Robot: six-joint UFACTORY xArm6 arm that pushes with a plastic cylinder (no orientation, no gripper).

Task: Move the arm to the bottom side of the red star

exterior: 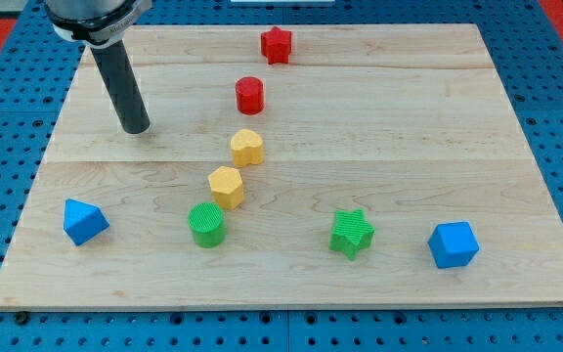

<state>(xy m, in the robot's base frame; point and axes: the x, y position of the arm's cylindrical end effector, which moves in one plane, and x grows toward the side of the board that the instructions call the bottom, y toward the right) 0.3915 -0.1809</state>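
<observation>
My tip [137, 128] is located on the wooden board [438, 117] toward the view's upper left; it is a bare rod end, so nothing is grasped and no block is touched. The red star [276, 44] is positioned well apart from it, to the view's right and nearer the top edge. Below the star, a red cylinder [250, 95], a yellow heart [246, 147], a yellow hexagon [226, 186] and a green cylinder [206, 225] are arranged in a descending line. A blue block [84, 221], a green star [352, 233] and a blue cube [454, 244] are found near the bottom.
</observation>
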